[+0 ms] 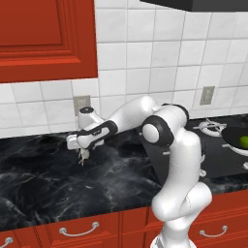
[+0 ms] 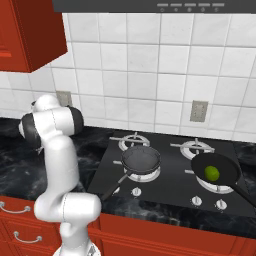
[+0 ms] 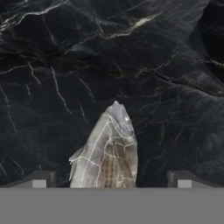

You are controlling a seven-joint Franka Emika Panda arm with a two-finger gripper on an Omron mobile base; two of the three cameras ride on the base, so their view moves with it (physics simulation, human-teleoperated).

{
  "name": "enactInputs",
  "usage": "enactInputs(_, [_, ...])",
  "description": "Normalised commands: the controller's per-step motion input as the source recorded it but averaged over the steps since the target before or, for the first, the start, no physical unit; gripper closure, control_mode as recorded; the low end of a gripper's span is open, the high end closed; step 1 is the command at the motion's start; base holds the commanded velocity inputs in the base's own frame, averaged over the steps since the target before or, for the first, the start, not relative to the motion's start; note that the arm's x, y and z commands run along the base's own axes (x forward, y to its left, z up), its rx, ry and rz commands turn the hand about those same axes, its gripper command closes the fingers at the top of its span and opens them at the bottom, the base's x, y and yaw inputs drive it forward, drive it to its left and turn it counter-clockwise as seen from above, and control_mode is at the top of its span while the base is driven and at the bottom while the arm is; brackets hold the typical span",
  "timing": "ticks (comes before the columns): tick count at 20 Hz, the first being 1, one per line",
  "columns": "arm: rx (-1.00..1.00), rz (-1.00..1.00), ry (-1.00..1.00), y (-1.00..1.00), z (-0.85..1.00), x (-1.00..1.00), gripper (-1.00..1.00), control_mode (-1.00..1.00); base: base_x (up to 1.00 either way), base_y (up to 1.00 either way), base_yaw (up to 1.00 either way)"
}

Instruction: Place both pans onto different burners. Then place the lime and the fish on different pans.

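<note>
Fish [image 3: 107,151] on black counter [image 3: 52,65], between open pincer [image 3: 111,179] tips

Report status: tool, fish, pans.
Tool open, straddling fish on black counter. Lime in black pan on burner; grey pan on another burner, empty. Nothing in the way.

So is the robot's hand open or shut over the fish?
Open. In the hand view, the hand has its fingertips spread wide on either side of the fish, which lies on the black counter.
</note>
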Motion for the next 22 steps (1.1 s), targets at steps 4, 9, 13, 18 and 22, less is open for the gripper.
enactInputs(4, [0.0, 0.0, 0.06, 0.07, -0.08, 0.0, -1.0, -1.0, 0.0, 0.0, 0.0])
enactInputs(9, [0.0, 0.0, 0.03, 0.02, -0.13, 0.0, -1.0, -1.0, 0.0, 0.0, 0.0])
enactInputs(13, [0.0, 0.0, 0.0, 0.02, -0.19, 0.02, -1.0, -1.0, 0.0, 0.0, 0.0])
enactInputs(18, [0.0, 0.0, 0.0, 0.01, -0.22, 0.0, -1.0, -1.0, 0.0, 0.0, 0.0])
enactInputs(22, [0.0, 0.0, 0.0, 0.13, -0.29, 0.04, 1.0, -1.0, 0.0, 0.0, 0.0])
